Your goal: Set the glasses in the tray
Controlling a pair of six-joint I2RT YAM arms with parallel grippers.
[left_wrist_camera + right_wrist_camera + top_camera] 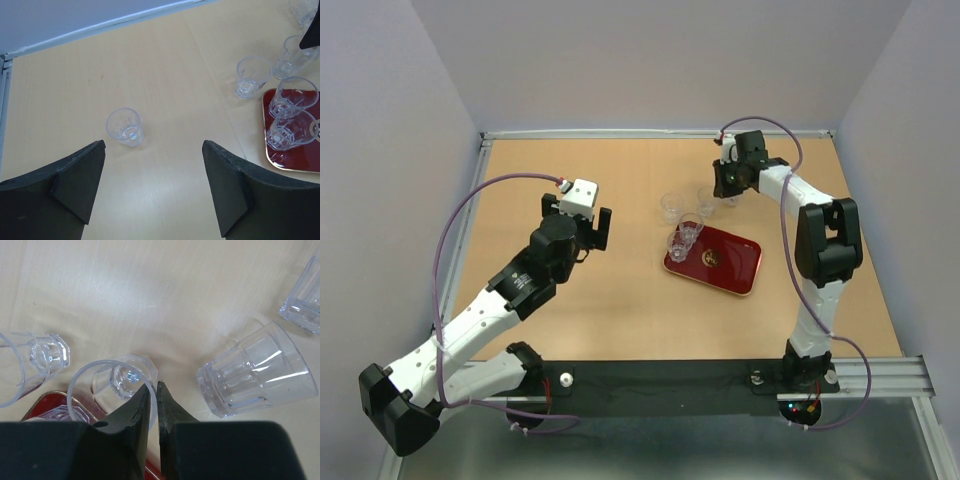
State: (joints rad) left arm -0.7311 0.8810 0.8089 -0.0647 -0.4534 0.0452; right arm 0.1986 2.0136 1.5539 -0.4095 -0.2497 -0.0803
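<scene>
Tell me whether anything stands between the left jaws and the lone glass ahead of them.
Nothing visible does. The open left jaws face the lone glass across bare tabletop; the other glasses and the tray sit off to the right, clear of that path.

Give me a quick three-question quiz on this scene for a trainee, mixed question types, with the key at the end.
1. True or false: the left gripper is open and empty.
2. How many glasses stand on the tray? A none, B two, C six.
3. Fill in: the lone glass ahead of the left gripper stands on the bare ____.
Key: 1 true; 2 B; 3 table.
</scene>
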